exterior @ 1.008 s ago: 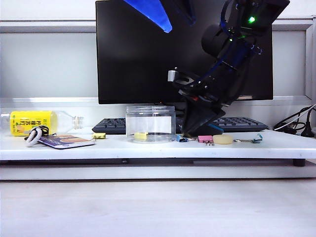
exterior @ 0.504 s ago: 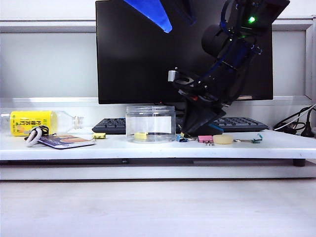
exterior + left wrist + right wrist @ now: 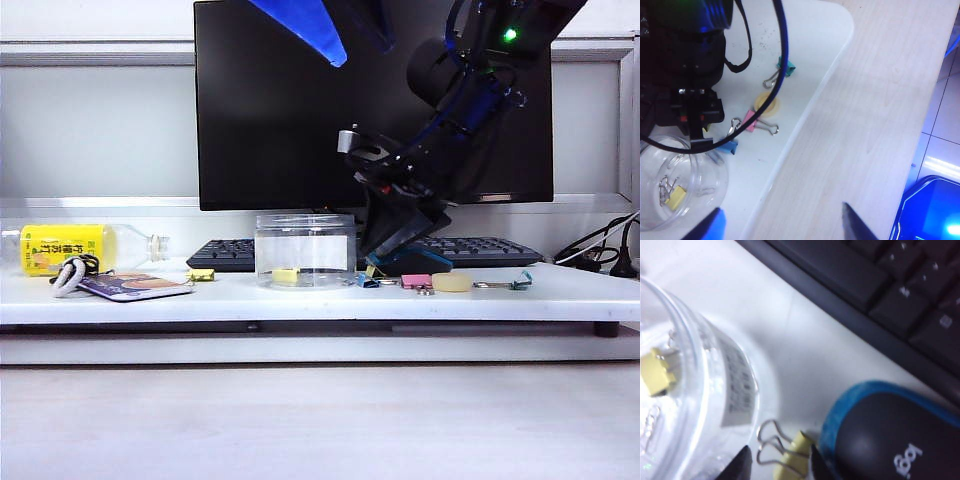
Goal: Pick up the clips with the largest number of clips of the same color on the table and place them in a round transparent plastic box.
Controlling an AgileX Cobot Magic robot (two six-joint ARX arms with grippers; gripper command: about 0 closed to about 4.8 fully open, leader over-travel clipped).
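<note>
The right end effector [image 3: 777, 462] sits low on the white desk [image 3: 300, 298], just right of the round transparent plastic box [image 3: 305, 250], fingers apart around a pale-yellow clip [image 3: 792, 460]. Another yellow clip [image 3: 286, 274] lies inside the box; a third [image 3: 201, 274] lies left. The left end effector [image 3: 780, 225] hangs above, wide open and empty.

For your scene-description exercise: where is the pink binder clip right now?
In the exterior view the pink binder clip lies on the white table, right of centre, between the blue clip and the pale round disc.
</note>
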